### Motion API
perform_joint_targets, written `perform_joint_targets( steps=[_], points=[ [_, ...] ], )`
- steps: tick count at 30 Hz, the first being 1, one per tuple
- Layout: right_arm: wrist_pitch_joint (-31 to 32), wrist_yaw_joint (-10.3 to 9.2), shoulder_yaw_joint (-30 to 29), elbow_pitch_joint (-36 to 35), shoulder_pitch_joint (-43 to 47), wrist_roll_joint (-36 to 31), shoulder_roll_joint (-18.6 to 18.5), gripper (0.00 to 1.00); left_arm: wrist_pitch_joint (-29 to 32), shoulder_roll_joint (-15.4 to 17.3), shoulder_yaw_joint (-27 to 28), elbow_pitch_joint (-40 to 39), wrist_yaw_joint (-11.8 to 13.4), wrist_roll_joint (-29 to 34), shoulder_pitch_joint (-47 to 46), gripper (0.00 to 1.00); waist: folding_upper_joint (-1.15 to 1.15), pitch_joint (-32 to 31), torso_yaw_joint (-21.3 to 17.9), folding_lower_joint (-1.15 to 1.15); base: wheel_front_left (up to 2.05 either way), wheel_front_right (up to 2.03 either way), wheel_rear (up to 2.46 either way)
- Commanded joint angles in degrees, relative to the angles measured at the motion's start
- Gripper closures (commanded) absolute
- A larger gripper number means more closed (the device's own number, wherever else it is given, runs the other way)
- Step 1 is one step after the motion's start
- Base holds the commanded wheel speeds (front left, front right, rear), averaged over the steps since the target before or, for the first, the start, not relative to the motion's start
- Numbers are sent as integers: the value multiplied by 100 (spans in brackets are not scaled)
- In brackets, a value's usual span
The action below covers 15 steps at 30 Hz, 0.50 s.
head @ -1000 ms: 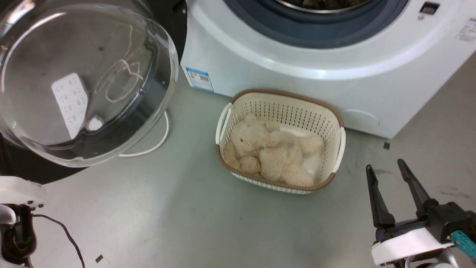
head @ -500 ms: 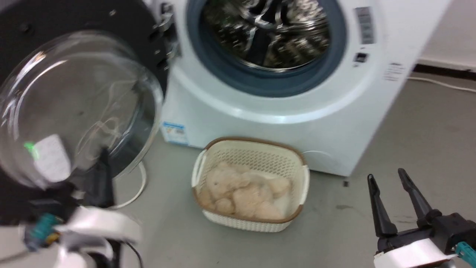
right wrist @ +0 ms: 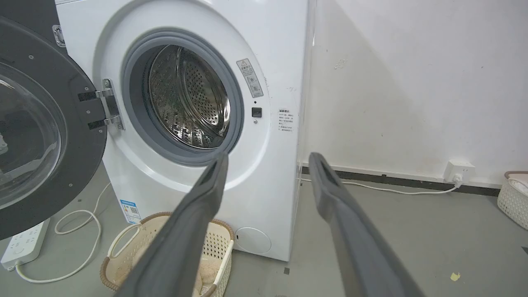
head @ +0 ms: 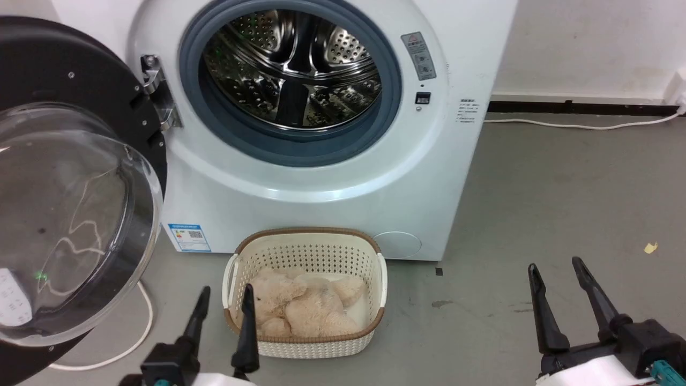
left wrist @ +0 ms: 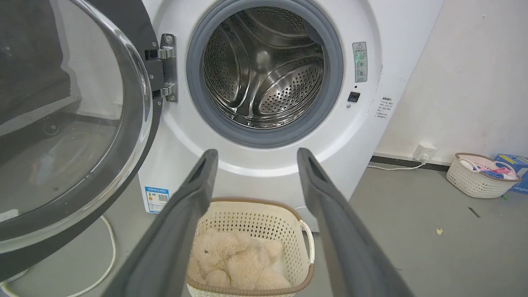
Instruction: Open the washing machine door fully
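Note:
The white washing machine (head: 332, 203) (left wrist: 264, 169) (right wrist: 280, 74) stands ahead with its steel drum showing inside a grey gasket. Its door (head: 69, 214) (left wrist: 70, 123) (right wrist: 37, 140), a black disc with a bulging glass bowl, hangs swung out to the left on a metal hinge (head: 155, 91). My left gripper (head: 225, 300) (left wrist: 253, 159) is open low at the front, clear of the door, with nothing between its fingers. At the lower right my right gripper (head: 557, 273) (right wrist: 268, 165) is open too, over bare floor.
A cream basket (head: 308, 252) (left wrist: 255, 210) (right wrist: 136, 231) holding a beige plush toy (head: 305, 308) sits on the floor before the machine. A white cable (head: 139, 332) and power strip (right wrist: 22, 243) lie under the door. Another basket (left wrist: 480, 179) stands by the right wall.
The head camera has tilted up, so the whole drum opening now shows. The left gripper has come into view at the lower left, fingers up and open. The right gripper has risen and shifted.

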Motion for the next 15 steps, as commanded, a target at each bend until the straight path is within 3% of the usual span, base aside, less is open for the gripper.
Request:
perform_joint_targets(
  steps=[1, 15],
  points=[
    [-40, -5, 9, 32, 112, 44, 17, 0, -54, -46, -25, 64, -20, 47, 109, 0, 0, -34, -60, 1, 0, 0, 0],
    [-48, -5, 64, 174, 324, 138, 17, 0, -129, -198, -53, 390, -46, 369, 144, 0, 0, -123, -112, 1, 0, 0, 0]
  ],
)
